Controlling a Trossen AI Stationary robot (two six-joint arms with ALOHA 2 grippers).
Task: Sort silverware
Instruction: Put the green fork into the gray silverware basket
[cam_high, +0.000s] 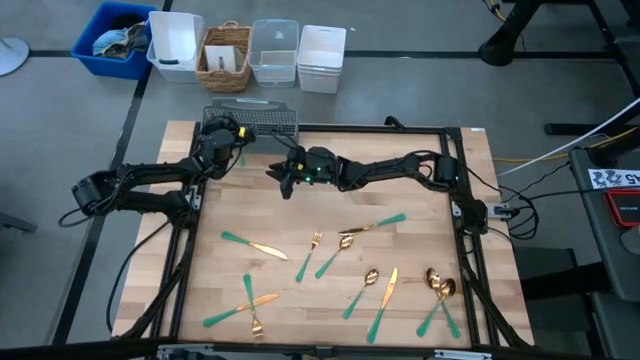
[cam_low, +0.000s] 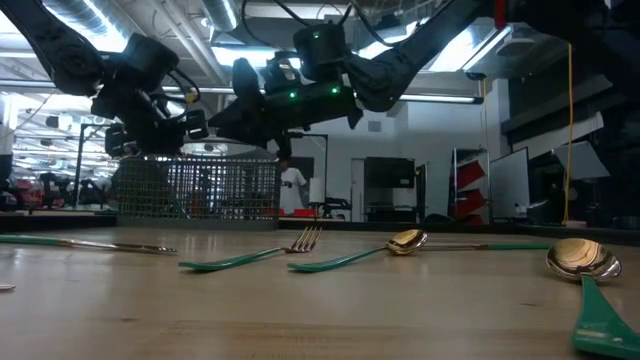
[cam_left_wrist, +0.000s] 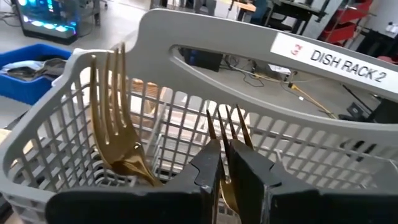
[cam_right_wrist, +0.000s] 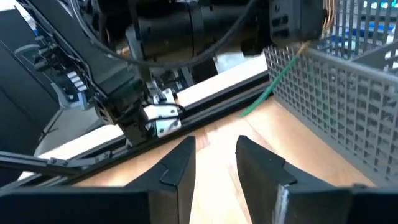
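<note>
left claw (cam_left_wrist: 222, 177) clamped on a fork (cam_left_wrist: 227, 134) over the basket (cam_left_wrist: 56, 124) rim; right claw (cam_right_wrist: 212, 163) apart, empty, beside it.

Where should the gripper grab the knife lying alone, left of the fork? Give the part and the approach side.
Take the knife by its teal handle, near mid-length, coming straight down from above with the fingers across the handle. It lies flat on the table, so nothing can slip under it from the side, and nothing crowds it. The open right gripper is free.
</note>
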